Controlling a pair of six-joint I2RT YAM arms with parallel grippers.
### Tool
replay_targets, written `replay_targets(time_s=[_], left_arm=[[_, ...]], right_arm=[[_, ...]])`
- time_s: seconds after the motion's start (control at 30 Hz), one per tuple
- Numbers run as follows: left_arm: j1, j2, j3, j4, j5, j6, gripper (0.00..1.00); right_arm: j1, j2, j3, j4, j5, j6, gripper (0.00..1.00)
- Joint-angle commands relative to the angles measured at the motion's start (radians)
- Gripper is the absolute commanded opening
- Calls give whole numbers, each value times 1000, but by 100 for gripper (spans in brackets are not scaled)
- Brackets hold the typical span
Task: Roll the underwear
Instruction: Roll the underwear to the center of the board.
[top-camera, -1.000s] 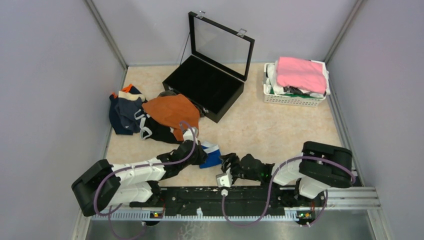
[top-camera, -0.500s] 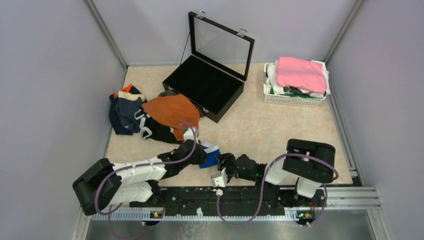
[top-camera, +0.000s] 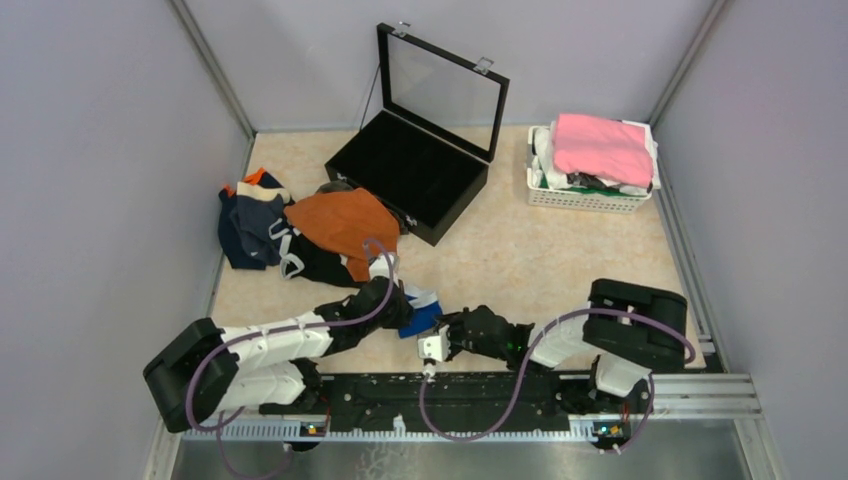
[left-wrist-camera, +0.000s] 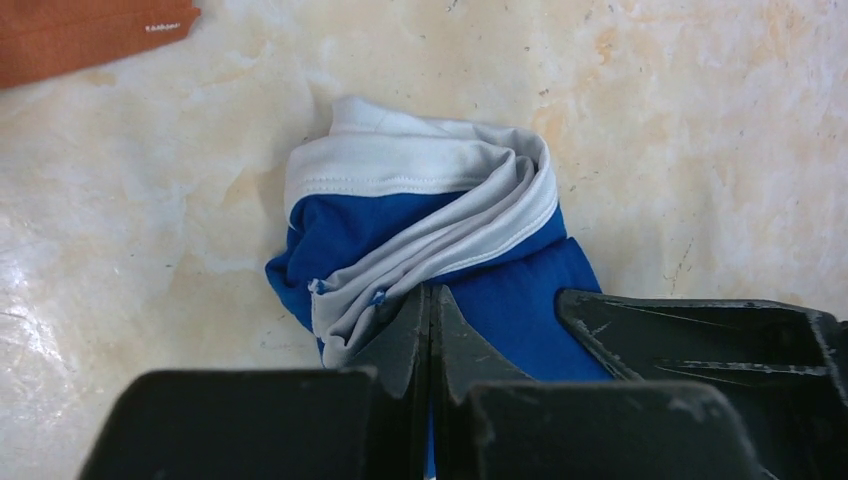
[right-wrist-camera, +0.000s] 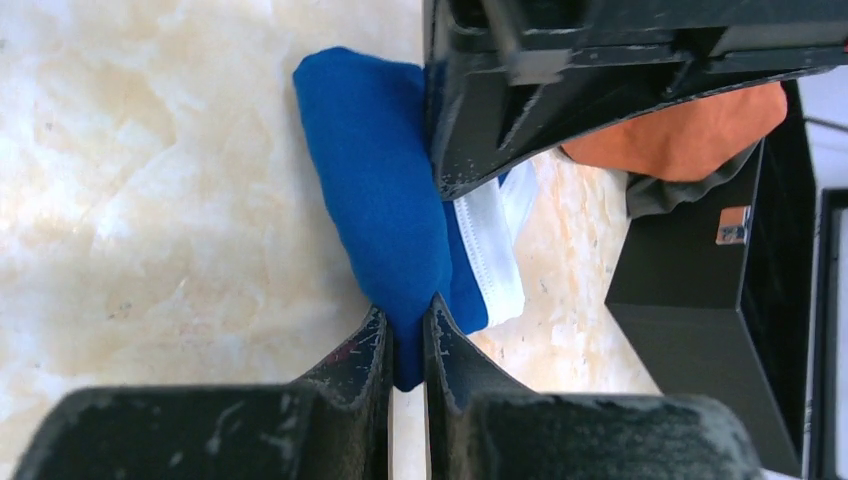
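Top view: a beige marble-patterned table (top-camera: 560, 265) fills the floor of a booth with plain pale lilac walls (top-camera: 100, 150) on the left, far and right sides. An aluminium rail (top-camera: 690, 385) runs along the table's near edge under both arm bases. At the far edge, near the middle, a black rectangular case with a glass lid (top-camera: 410, 175) stands open. In the far right corner a white plastic basket (top-camera: 585, 197) holds a pink folded cloth (top-camera: 603, 148). By the left edge lies a loose heap of underwear: a rust-orange pair (top-camera: 340, 222) on top, a navy pair (top-camera: 250, 225) beside it. Close to the near edge, about the middle, sit the royal blue boxer briefs with white waistband (top-camera: 425, 312), bunched between the left gripper (top-camera: 406, 306) and the right gripper (top-camera: 447, 323), which meet on them from either side.

Left wrist view: the briefs lie rolled on the glossy stone, the waistband curled over the top. The left jaws are closed together, their tips nipped into the pale fold, with a sliver of blue between them.

Right wrist view: the right jaws stand narrow, pinching one end of the blue roll. The black case and the orange cloth show beyond.
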Motion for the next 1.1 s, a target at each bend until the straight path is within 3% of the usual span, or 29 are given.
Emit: replay_targets(time_s=[0.0, 0.3, 0.77, 1.07], left_arm=[[-3, 34, 72, -89, 31, 101, 0], [-3, 178, 218, 10, 123, 182, 0], [-2, -24, 124, -106, 5, 128, 0], [-1, -107, 90, -150, -32, 101, 0]], right_arm=[[28, -109, 44, -280, 112, 229, 0], [91, -244, 36, -474, 167, 405, 0], [83, -187, 111, -564, 18, 564, 0], [-12, -204, 101, -533, -156, 745, 0]])
